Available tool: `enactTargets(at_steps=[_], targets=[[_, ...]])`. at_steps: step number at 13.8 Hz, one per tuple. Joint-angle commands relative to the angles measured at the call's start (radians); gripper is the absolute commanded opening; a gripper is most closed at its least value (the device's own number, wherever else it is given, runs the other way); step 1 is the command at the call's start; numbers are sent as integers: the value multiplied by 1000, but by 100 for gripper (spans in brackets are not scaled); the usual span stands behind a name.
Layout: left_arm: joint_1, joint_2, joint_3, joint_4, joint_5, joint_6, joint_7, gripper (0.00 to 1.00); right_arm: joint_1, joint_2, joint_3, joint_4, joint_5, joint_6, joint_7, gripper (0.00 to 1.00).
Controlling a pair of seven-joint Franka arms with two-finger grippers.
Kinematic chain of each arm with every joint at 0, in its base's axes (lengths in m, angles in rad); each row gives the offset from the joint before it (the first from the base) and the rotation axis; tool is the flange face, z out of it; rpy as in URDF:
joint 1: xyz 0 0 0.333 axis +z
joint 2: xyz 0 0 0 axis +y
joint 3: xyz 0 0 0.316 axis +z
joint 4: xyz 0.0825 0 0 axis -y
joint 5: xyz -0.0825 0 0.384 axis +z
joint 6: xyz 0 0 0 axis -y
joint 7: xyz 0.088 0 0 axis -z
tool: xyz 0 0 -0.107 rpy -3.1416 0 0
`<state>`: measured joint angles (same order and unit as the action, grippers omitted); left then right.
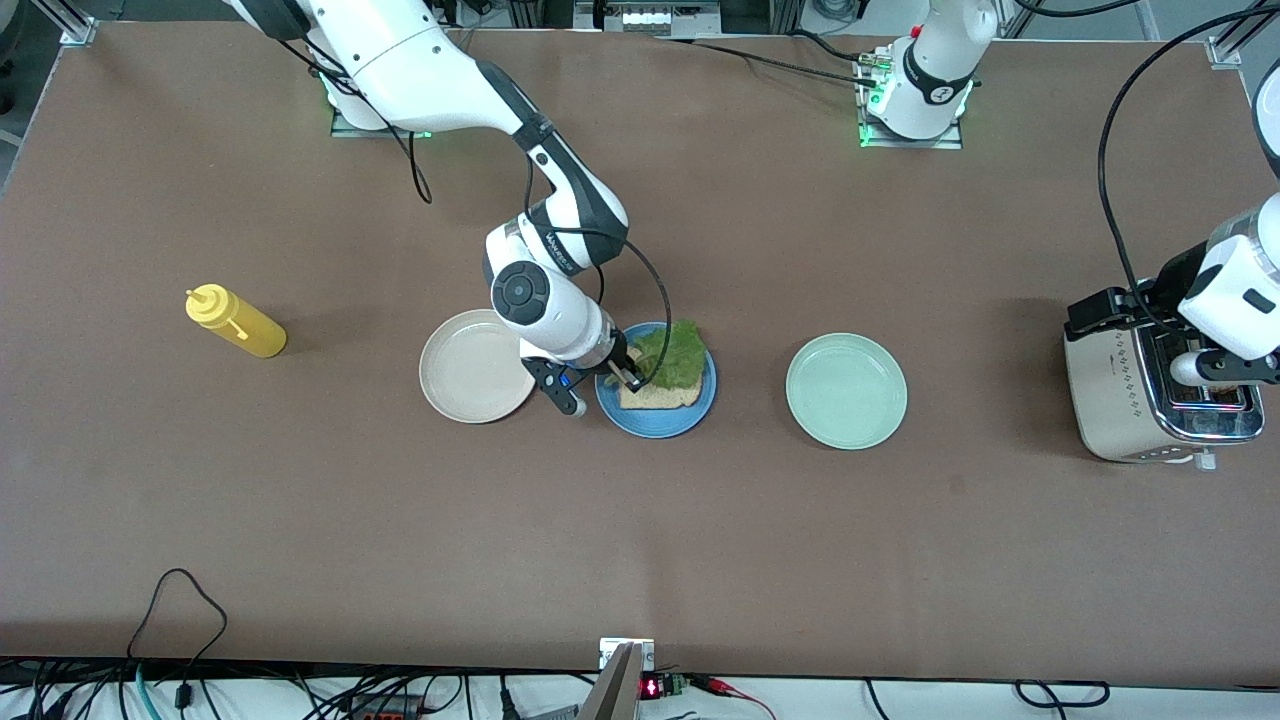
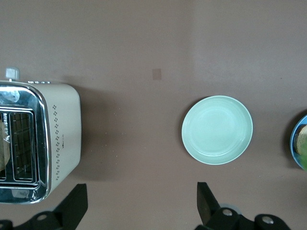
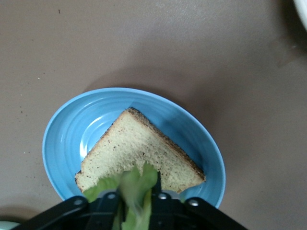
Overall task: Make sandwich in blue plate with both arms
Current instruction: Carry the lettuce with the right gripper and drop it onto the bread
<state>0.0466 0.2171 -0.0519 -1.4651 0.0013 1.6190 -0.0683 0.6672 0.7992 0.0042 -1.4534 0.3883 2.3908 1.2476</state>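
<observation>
The blue plate (image 1: 650, 428) lies mid-table and holds one tan bread slice (image 1: 660, 394). A green lettuce leaf (image 1: 676, 350) hangs over the slice. My right gripper (image 1: 627, 376) is just above the plate and shut on the leaf's edge. In the right wrist view the plate (image 3: 62, 143), the slice (image 3: 139, 148) and the leaf (image 3: 136, 184) show, with the leaf pinched in the right gripper (image 3: 136, 197). My left gripper (image 1: 1100, 310) waits, open and empty, high over the toaster's edge. In the left wrist view its fingers (image 2: 76, 203) stand wide apart over bare table.
A cream plate (image 1: 470, 366) lies beside the blue plate toward the right arm's end. A mint-green plate (image 1: 846, 391) lies toward the left arm's end, also in the left wrist view (image 2: 217, 129). A toaster (image 1: 1110, 400) stands past it. A yellow squeeze bottle (image 1: 237, 322) lies near the right arm's end.
</observation>
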Motion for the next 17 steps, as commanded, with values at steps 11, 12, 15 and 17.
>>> enactTargets(at_steps=[11,12,15,17], targets=[[6,-51,1,-61,19,12,13,100,-128,-167,-10,19,14,-341,-298,100],[6,-50,3,-61,19,12,13,100,-144,-207,-25,7,-21,-433,-354,100],[4,-50,1,-61,19,12,13,100,-191,-328,-65,-1,-162,-640,-560,100],[4,-50,1,-61,20,12,15,100,-265,-417,-66,-34,-170,-728,-710,100]])
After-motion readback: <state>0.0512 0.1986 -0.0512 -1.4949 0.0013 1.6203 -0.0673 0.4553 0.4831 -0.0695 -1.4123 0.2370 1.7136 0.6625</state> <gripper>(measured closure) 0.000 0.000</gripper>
